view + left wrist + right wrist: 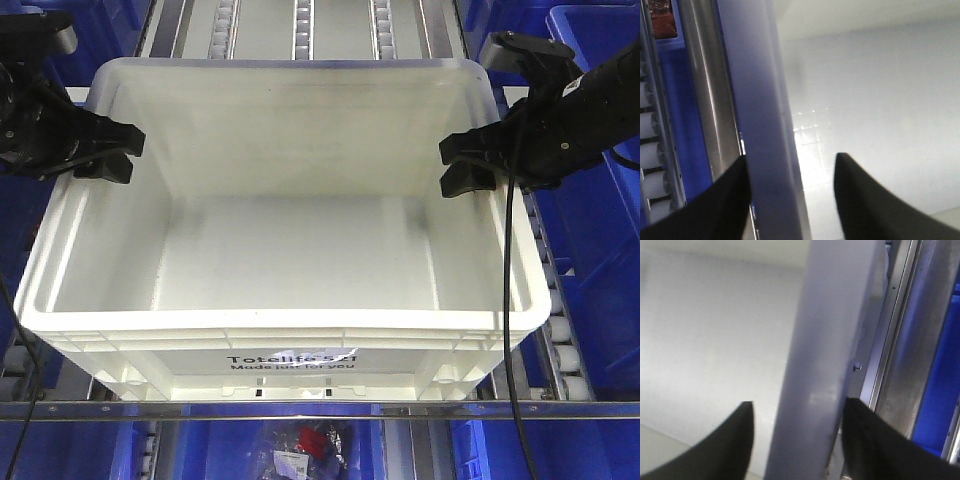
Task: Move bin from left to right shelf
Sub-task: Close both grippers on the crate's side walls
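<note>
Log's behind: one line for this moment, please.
bin: on roller shelf | left hand: open, straddling left wall | right hand: open, straddling right wall

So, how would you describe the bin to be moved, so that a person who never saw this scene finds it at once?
Look at the roller shelf in the middle of the front view; the bin fills most of it. It is the large white open tote with a black Totelife print on its near side, while every neighbouring bin is blue.
</note>
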`<state>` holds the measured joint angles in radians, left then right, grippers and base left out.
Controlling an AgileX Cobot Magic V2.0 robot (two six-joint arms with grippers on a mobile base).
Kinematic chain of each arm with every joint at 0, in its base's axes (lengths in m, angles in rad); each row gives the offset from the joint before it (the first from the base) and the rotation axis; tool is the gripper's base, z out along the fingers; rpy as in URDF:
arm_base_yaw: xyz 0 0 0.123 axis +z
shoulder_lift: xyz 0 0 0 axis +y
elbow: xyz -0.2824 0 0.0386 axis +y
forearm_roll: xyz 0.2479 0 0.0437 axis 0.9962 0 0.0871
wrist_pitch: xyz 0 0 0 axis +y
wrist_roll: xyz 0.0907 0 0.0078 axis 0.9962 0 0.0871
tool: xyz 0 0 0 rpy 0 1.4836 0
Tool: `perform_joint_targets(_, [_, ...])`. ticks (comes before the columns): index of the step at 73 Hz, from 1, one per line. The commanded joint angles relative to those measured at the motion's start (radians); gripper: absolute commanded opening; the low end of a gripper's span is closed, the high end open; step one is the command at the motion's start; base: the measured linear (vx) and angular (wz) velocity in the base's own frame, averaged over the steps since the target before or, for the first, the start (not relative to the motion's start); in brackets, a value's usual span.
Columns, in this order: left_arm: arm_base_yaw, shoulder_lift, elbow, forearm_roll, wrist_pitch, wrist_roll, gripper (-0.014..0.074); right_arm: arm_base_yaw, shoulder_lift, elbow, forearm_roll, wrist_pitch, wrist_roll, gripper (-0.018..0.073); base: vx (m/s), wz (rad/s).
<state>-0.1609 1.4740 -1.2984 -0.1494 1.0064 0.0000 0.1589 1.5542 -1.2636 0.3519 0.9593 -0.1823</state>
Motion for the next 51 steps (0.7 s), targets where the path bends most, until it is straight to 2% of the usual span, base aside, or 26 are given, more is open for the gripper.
perform_joint_targets(1, [0.001, -0.033, -0.03, -0.011, -0.049, -0.007, 0.0171, -0.004, -0.035, -0.031, 0.027, -0.041, -0.012, 0.0176, 0.0, 0.0])
perform_joint_targets(9, [0.001, -0.033, -0.03, -0.011, -0.063, -0.007, 0.0003, -0.004, -0.035, -0.031, 0.028, -0.047, -0.018, 0.002, 0.0, 0.0])
perform_joint_targets(11, [0.001, -0.033, -0.03, -0.013, -0.067, -0.006, -0.001, -0.004, -0.035, -0.031, 0.027, -0.05, -0.018, -0.0016, 0.0, 0.0])
perform_joint_targets(51, [0.001, -0.085, -0.03, -0.021, -0.102, -0.006, -0.0008, -0.004, -0.094, -0.031, 0.027, -0.084, -0.018, -0.0005, 0.0, 0.0])
